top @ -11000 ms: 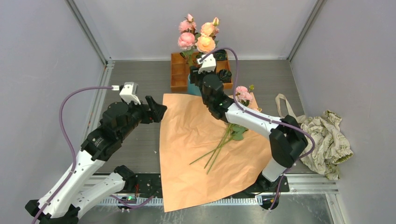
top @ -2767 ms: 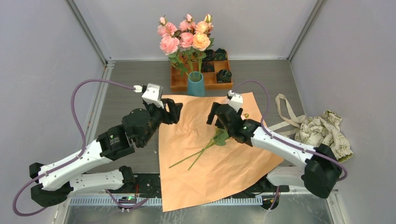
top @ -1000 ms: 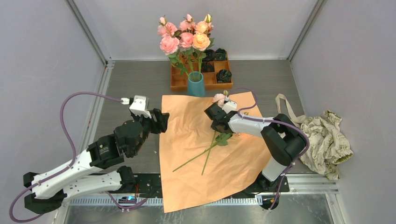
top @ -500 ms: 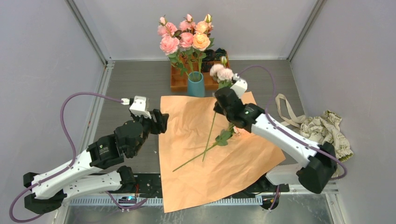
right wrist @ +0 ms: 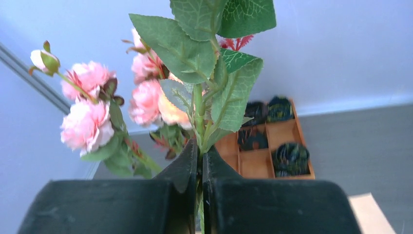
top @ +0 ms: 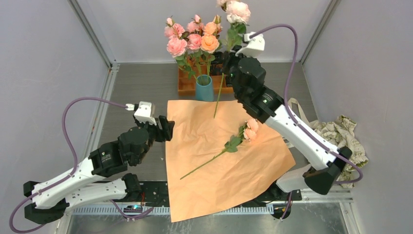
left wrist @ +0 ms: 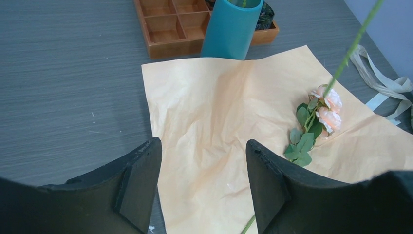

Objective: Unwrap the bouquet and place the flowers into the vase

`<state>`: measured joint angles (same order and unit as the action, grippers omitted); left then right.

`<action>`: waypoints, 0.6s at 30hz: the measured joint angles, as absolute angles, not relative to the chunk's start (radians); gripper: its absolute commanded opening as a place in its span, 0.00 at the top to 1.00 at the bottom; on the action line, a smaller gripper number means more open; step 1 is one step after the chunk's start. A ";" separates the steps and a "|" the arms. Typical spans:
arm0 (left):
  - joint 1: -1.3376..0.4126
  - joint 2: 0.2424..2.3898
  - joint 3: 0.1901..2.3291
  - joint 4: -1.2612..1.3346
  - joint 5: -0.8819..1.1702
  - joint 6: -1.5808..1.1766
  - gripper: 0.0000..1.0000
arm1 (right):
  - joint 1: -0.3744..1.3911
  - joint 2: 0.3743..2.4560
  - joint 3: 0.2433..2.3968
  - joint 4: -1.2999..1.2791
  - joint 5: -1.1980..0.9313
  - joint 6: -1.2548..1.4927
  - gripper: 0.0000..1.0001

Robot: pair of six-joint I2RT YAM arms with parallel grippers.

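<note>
The bouquet is open: its orange paper (top: 219,165) lies flat on the table. The teal vase (top: 204,87) stands at the paper's far edge and holds several pink and peach flowers (top: 195,39). My right gripper (top: 228,54) is raised to the right of the vase, shut on a rose stem (top: 218,97) that hangs upright, blooms (top: 237,9) on top. In the right wrist view the stem (right wrist: 197,107) runs between the closed fingers (right wrist: 182,170). Another rose (top: 229,145) lies on the paper. My left gripper (left wrist: 203,146) hovers open and empty over the paper's left edge.
An orange wooden compartment tray (top: 185,83) with dark rosette lumps (top: 234,78) stands behind the vase. A cream ribbon (top: 294,109) and a crumpled cream patterned paper wad (top: 341,146) lie at the right. Grey walls close in the back and sides.
My right gripper has lifted one rose off the paper, up and back to beside the vase. The other rose stays on the paper. The left arm has barely moved.
</note>
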<state>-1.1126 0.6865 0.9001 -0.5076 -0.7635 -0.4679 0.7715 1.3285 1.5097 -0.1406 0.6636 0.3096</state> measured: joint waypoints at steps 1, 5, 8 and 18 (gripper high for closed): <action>-1.113 0.687 0.901 -0.514 -0.762 -0.469 0.35 | 0.772 1.359 1.530 -0.099 0.667 0.268 0.99; -1.113 0.690 0.903 -0.540 -0.759 -0.479 0.35 | 0.772 1.481 1.571 0.078 0.669 0.101 0.99; -1.113 0.690 0.903 -0.553 -0.757 -0.495 0.35 | 0.772 1.574 1.587 0.205 0.669 -0.010 0.99; -1.113 0.674 0.903 -0.604 -0.752 -0.531 0.36 | 0.772 1.750 1.726 0.396 0.654 -0.179 0.99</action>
